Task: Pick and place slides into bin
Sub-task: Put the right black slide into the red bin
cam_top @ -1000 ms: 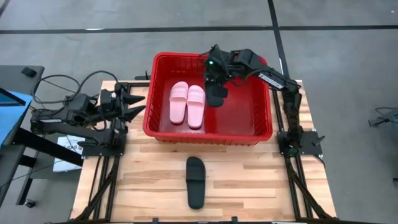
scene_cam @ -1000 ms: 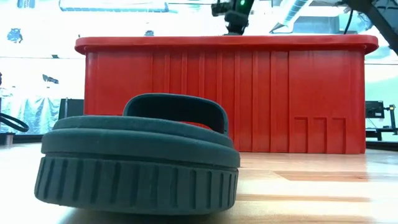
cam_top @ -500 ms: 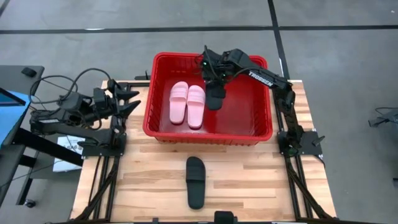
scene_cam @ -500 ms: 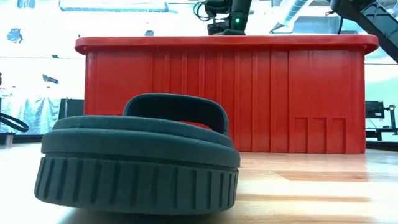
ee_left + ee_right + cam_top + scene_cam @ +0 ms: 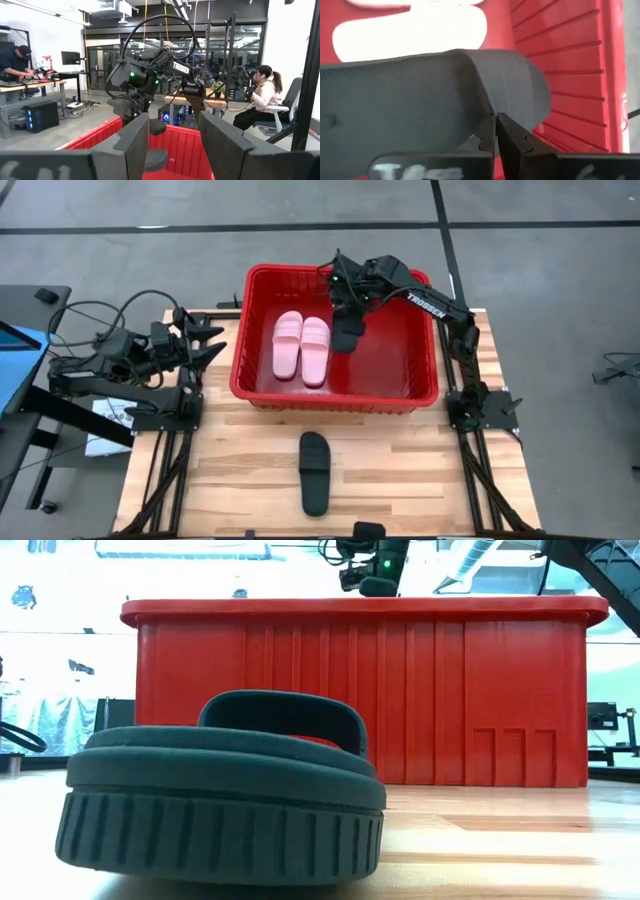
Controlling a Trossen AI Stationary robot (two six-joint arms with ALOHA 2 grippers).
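Black slide hangs pinched in the right gripper over the red bin. Best lowered beside the pink slides before letting go. Left gripper waits half-open.

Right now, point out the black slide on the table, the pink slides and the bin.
black slide [image 5: 315,471]: high view, its strap.
pink slides [image 5: 301,347]: high view, where the pair meets.
bin [image 5: 334,393]: high view, near rim.

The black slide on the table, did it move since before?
No. The black slide lies at the same spot on the table, below the bin.
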